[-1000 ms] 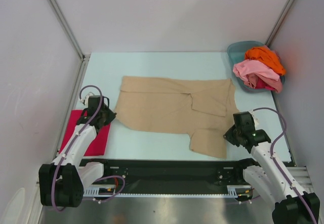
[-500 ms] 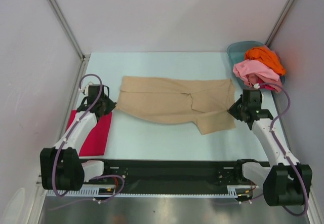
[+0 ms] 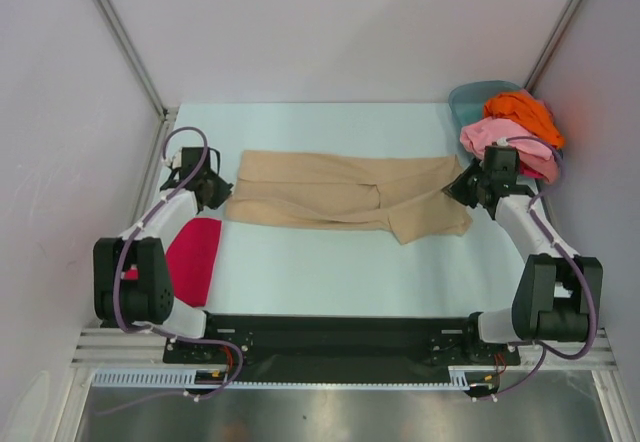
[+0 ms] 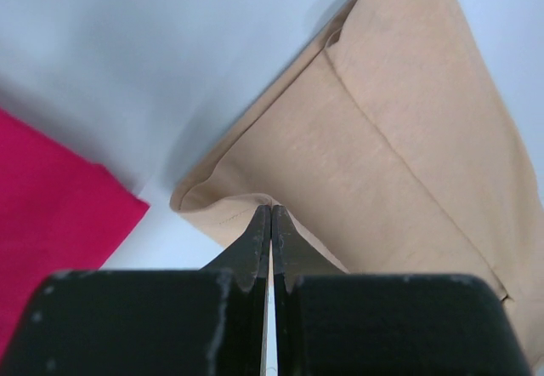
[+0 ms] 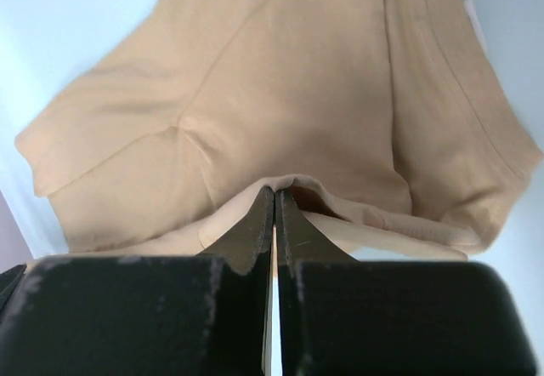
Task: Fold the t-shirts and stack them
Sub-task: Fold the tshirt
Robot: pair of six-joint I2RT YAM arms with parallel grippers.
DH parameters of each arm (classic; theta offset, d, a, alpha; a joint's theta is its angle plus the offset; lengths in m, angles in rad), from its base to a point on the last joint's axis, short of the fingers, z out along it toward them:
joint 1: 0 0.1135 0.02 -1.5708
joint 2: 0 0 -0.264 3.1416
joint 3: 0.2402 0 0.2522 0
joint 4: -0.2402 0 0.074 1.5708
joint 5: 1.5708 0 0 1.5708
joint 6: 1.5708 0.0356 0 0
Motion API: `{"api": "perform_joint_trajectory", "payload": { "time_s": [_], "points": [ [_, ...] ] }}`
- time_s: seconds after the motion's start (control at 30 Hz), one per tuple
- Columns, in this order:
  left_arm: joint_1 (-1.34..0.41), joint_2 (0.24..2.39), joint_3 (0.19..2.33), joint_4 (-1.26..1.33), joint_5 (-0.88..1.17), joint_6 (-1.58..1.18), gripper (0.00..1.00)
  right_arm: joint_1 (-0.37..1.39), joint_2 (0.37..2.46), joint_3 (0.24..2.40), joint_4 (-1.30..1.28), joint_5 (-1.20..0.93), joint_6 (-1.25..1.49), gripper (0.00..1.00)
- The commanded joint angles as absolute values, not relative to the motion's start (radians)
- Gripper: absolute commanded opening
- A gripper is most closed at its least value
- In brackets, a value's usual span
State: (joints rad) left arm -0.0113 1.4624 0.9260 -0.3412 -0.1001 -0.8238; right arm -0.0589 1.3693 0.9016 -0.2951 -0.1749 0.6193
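Note:
A large tan t-shirt (image 3: 340, 202) lies across the table, its near half being folded up over the far half into a long strip. My left gripper (image 3: 214, 190) is shut on its left edge (image 4: 255, 202), the cloth pinched between the fingertips. My right gripper (image 3: 466, 188) is shut on its right edge (image 5: 280, 187). A folded magenta-red t-shirt (image 3: 193, 260) lies flat at the near left and shows in the left wrist view (image 4: 51, 197). Pink (image 3: 505, 142) and orange (image 3: 525, 112) shirts are heaped in the teal basin (image 3: 468, 98).
The basin stands at the far right corner against the right wall. A metal rail (image 3: 125, 37) runs along the left wall. A black strip (image 3: 330, 332) edges the near side of the table.
Both grippers carried the tan shirt's near edge away from me toward the far side, folding it in half lengthwise. More of the magenta-red shirt's right side is now uncovered.

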Motion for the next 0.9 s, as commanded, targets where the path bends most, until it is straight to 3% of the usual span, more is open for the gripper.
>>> {"api": "perform_joint_trajectory", "payload": {
  "time_s": [0.0,0.87],
  "points": [
    [-0.003,1.505,1.008,-0.302,-0.087,-0.848,0.00,-0.072,1.402,0.974,-0.235,-0.213,0.603,0.00],
    [0.034,1.802,1.253,-0.325,-0.081,-0.871,0.00,-0.132,1.715,1.203,-0.215,-0.285,0.594,0.00]
  ]
}}
